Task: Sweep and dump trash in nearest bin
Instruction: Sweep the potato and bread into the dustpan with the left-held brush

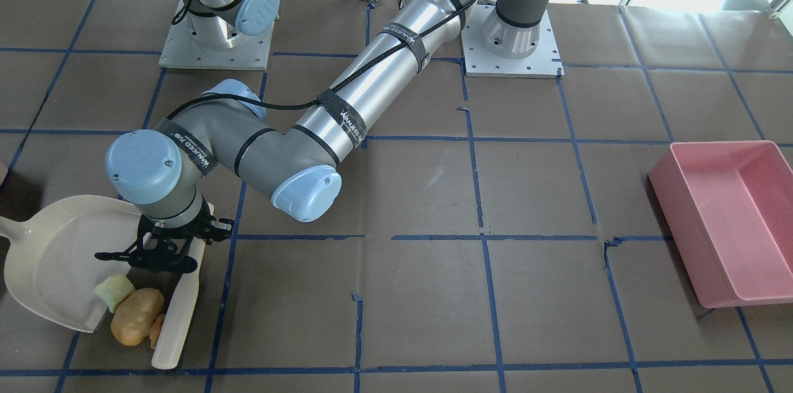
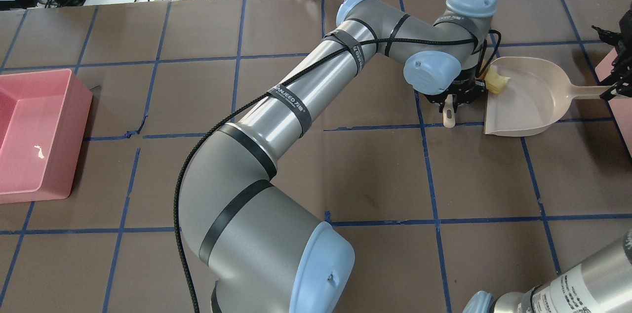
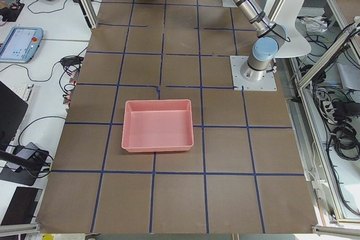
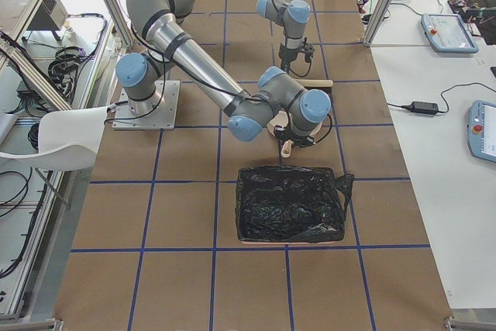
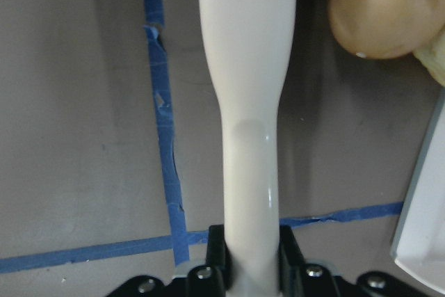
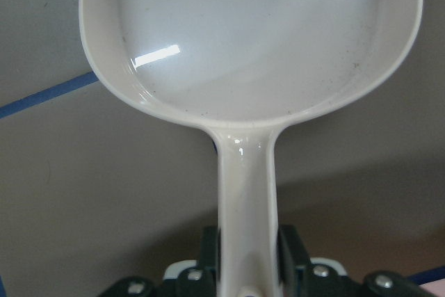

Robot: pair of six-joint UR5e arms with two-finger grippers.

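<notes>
The jaws of the left gripper (image 5: 250, 266) clamp the cream hand brush (image 1: 176, 325); those of the right gripper (image 6: 247, 262) clamp the dustpan (image 1: 49, 256) handle. The potato-shaped lump (image 1: 136, 317) lies on the table (image 1: 433, 294) at the pan's lip (yellow-green chunk (image 1: 113, 291) touching it).

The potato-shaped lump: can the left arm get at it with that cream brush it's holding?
Probably yes. The brush in the left gripper lies right beside the potato-shaped lump, only a small orange bit between them, the dustpan on its other side.
</notes>
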